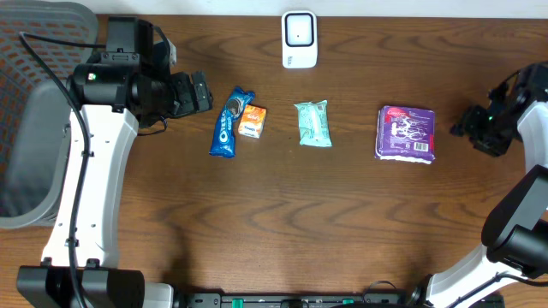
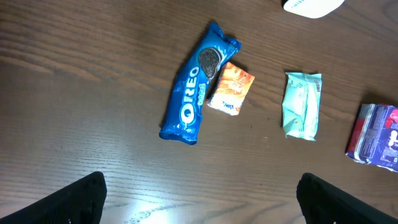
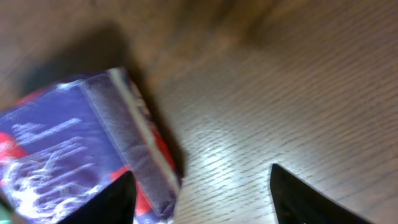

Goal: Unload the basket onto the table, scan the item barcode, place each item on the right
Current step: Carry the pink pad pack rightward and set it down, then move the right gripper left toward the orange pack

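The right arm's fingers (image 3: pixel 298 199) stand apart and empty just beside the flat purple plastic-wrapped packet (image 1: pixel 406 134) lying on the brown wooden counter (image 1: pixel 282 222). It looks light, soft and slick, so a pinch across one short edge seems safest. The left arm's fingers (image 2: pixel 81 199) gape wide, empty, and the white boxy scanner (image 1: pixel 300 38) sits farthest off.

Left hand (image 2: pixel 200 198) open, fingers (image 2: pixel 74 200) wide apart, nothing between. Straight ahead on tabletop (image 2: pixel 81 93): Oreo pack (image 2: pixel 194 93), tilted, orange packet (image 2: pixel 231 88) touching its right side. Ahead-right: mint-green packet (image 2: pixel 302 104). Far right: purple pack (image 2: pixel 378 137), cut off. Far ahead-right: white device (image 2: pixel 313 6).
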Controlling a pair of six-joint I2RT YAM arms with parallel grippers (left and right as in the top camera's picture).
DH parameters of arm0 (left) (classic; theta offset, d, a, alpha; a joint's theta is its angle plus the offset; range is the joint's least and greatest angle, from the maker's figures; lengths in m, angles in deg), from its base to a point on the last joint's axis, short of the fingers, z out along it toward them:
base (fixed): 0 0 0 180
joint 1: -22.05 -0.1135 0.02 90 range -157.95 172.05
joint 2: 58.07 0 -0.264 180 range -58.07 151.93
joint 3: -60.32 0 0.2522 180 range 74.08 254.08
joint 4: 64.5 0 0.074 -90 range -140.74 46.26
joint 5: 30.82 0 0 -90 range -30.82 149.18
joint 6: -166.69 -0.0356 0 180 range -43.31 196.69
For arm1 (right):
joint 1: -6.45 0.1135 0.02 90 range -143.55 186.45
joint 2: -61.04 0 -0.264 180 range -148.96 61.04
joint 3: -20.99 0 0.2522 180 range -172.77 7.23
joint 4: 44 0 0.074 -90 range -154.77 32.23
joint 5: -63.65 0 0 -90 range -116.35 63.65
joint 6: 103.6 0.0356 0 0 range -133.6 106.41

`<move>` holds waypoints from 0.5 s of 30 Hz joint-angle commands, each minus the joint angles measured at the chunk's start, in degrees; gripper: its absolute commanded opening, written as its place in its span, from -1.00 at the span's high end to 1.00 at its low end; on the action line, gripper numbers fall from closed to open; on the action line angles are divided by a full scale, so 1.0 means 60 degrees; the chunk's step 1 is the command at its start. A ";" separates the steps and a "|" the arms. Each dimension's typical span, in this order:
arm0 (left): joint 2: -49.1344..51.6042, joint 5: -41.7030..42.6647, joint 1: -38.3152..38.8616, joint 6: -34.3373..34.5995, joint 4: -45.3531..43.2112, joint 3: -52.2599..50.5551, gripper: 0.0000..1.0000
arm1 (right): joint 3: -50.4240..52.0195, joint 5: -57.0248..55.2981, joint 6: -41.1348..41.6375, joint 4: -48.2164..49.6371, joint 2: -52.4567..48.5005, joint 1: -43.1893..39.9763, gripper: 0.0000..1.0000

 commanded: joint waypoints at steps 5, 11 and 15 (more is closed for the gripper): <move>0.0036 -0.0095 -0.0040 -0.0095 0.0000 -0.0025 -0.95 | 0.1173 0.1191 0.0255 0.0852 0.0036 0.0437 0.14; 0.0036 -0.0095 -0.0040 -0.0095 0.0000 -0.0025 -0.96 | 0.1581 0.1610 0.0270 0.1129 0.0036 0.1384 0.05; 0.0036 -0.0095 -0.0040 -0.0095 0.0000 -0.0022 -0.96 | 0.1577 0.1632 0.0812 0.1490 0.0040 0.1978 0.02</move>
